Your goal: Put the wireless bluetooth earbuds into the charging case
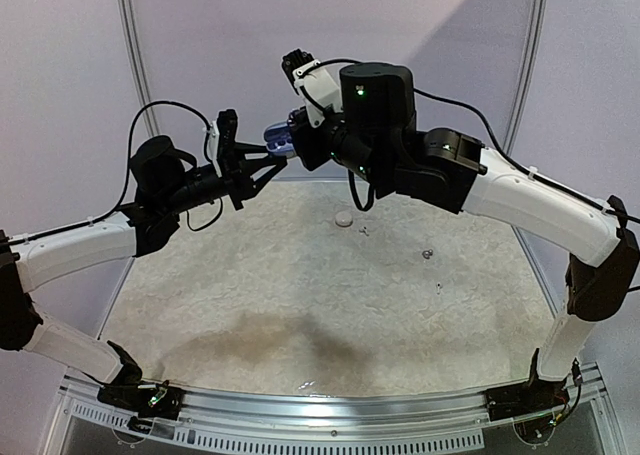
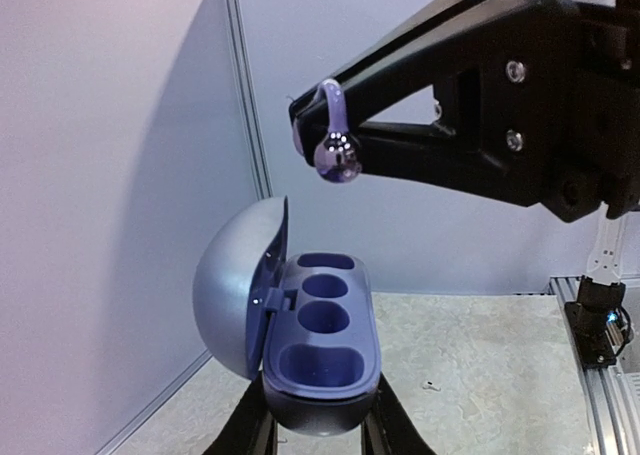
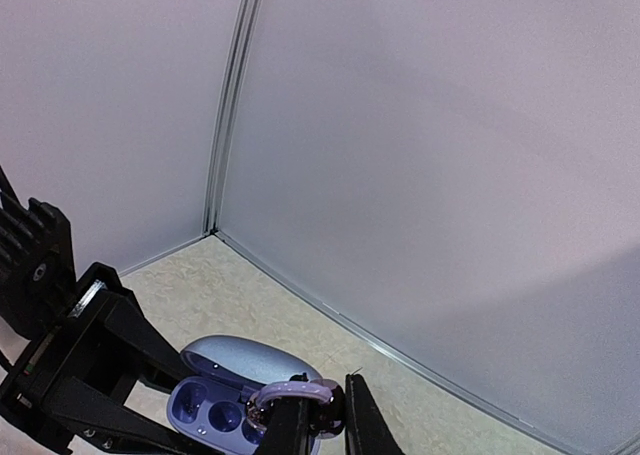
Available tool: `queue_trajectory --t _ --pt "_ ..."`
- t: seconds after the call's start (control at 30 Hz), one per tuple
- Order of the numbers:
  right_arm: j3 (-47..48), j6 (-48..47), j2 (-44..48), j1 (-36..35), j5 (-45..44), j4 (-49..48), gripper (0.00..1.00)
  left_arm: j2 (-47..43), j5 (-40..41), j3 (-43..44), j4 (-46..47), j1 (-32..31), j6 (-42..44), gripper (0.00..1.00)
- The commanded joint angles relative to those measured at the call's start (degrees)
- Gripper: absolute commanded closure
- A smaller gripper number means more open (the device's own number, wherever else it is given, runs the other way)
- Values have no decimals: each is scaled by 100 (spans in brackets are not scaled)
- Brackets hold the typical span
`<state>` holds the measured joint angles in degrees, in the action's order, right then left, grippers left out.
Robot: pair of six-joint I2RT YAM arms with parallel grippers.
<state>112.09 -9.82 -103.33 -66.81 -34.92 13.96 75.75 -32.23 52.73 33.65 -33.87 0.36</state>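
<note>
the left end effector is closed on the charging case, one black finger on each side of its lower shell, and holds it in the air above the far part of the tabletop. the case is an oval with a smooth, matt blue-grey outside. its domed lid stands open at 9 o'clock of the body. the inside is a deeper violet-blue plastic with four hollows in a row: a small oval one, two round ones and a bigger rounded one. all four look unfilled.

the right end effector is closed on one earbud, gripping it between its black angular fingers. the earbud has a shiny, mirror-like silver ball and a thin curved lilac hook. in the left wrist view it hangs at 12 o'clock of the case, apart from it and not touching.

the tabletop has a pale, rough, grainy surface. on it, toward 12 o'clock from the middle, lies a small round whitish disc. a tiny grey piece lies at 4 o'clock of that disc, well apart; what it is i cannot tell
</note>
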Motion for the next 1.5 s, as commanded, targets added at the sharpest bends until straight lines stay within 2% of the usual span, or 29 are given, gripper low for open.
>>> queue_trajectory --t 0.0,0.77,1.13,1.47 --pt "-8 -193 -198 -24 -149 -62 100 -112 48 77 200 -76 -75 100" --pt "-130 -298 -350 9 -165 227 100 -178 133 91 300 -50 -238 100" --pt "107 -492 -565 7 -706 -164 100 -181 10 80 326 -50 -227 100" --pt "68 -415 -620 1 -375 228 100 -161 98 88 366 -41 -211 100"
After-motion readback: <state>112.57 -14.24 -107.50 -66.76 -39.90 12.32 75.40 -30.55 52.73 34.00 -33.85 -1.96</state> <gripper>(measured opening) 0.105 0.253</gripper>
